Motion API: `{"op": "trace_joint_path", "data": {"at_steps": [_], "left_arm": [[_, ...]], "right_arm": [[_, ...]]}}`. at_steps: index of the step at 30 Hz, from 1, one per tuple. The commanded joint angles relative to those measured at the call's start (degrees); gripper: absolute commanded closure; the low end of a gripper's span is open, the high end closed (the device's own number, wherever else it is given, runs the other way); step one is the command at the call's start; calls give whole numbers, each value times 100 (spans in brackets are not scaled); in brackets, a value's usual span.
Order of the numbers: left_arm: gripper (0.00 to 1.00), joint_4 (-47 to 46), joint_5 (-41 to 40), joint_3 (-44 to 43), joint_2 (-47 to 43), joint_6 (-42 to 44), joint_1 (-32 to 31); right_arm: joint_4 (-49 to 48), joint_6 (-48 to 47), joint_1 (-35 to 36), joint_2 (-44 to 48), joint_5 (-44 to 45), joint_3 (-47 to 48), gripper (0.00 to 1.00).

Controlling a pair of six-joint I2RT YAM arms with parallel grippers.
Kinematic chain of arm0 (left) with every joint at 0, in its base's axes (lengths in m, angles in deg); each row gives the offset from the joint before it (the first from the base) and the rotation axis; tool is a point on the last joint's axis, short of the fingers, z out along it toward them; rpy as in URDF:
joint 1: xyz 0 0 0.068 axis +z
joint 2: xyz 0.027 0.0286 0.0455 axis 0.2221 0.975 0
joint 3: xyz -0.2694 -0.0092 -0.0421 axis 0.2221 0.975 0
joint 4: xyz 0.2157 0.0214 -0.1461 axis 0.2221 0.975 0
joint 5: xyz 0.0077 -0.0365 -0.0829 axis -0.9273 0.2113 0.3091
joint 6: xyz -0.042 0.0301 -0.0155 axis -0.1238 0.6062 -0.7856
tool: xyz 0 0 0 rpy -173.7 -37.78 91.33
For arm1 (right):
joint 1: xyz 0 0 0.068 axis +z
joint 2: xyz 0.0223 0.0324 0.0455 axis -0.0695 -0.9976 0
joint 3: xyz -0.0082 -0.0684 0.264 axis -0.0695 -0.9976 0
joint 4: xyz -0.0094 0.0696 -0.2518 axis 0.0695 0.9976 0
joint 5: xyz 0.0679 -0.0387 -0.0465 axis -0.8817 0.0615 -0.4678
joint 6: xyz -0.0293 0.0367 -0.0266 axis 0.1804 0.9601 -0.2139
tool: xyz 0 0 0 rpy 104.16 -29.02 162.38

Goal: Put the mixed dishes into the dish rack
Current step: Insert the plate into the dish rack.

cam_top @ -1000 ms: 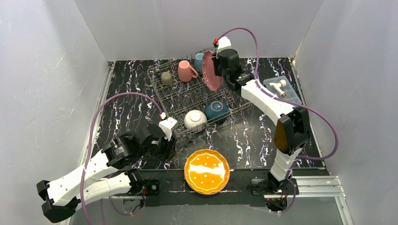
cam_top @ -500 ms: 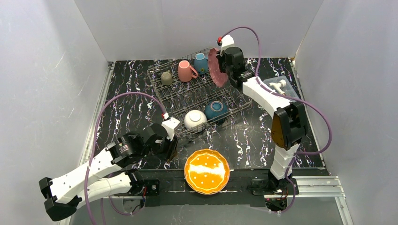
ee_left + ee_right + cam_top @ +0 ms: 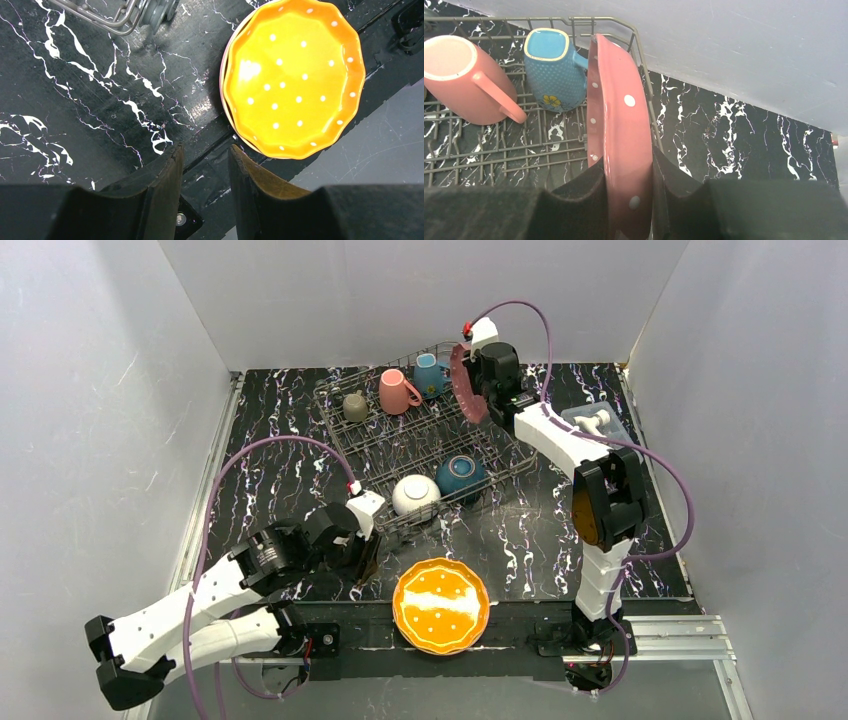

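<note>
**At the rack's far right corner, a pink plate is going in on edge**

On the black marbled desk (image 3: 520, 530), the wire dish rack (image 3: 390, 445) is sitting toward the back, and the right arm is reaching over its far right corner. The right pincer (image 3: 626, 167) is pinching the pink plate (image 3: 616, 115) by its rim. It is holding the plate upright on edge, just inside the rack's right wall and just beside the blue mug (image 3: 555, 70). Whether the plate's lower edge is touching the wires is hidden.

Doing this step well looks like a matter of lowering the plate straight down, so that its bottom edge is settling between two tines. It should be staying clear of the blue mug's handle and of the rack's top wire. The pincer should be letting go only once the plate is resting against a tine; otherwise it may be tipping onto the mugs.

Nearer, the orange plate (image 3: 292, 80) is lying flat at the desk's front edge, with the pale rim of another plate showing under it. The left pincer (image 3: 205, 165) is hovering just beside it, jaws slightly apart and gripping nothing.

In the rack's near end, the white bowl (image 3: 415, 494) and teal bowl (image 3: 460, 475) are lying side by side. At the far end, the pink mug (image 3: 464, 75) and grey-olive mug (image 3: 355, 406) are sitting left of the blue one.
</note>
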State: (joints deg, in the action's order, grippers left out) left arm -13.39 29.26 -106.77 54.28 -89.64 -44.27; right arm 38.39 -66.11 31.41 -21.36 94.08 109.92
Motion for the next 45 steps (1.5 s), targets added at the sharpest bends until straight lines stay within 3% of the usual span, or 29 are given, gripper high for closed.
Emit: {"op": "trace_joint_path", "data": {"at_steps": [1, 22, 36, 45], "left_arm": [[64, 37, -60, 44, 93, 82, 29], [67, 33, -38, 36, 208, 99, 52], [68, 19, 32, 35, 305, 113, 115], [68, 16, 57, 35, 311, 123, 144]], "right_arm": [[-1197, -285, -41, 174, 139, 474, 99], [-1083, -555, -61, -181, -49, 454, 99], [-241, -953, -14, -371, -185, 897, 99], [629, -1039, 94, -827, -65, 1787, 99]]}}
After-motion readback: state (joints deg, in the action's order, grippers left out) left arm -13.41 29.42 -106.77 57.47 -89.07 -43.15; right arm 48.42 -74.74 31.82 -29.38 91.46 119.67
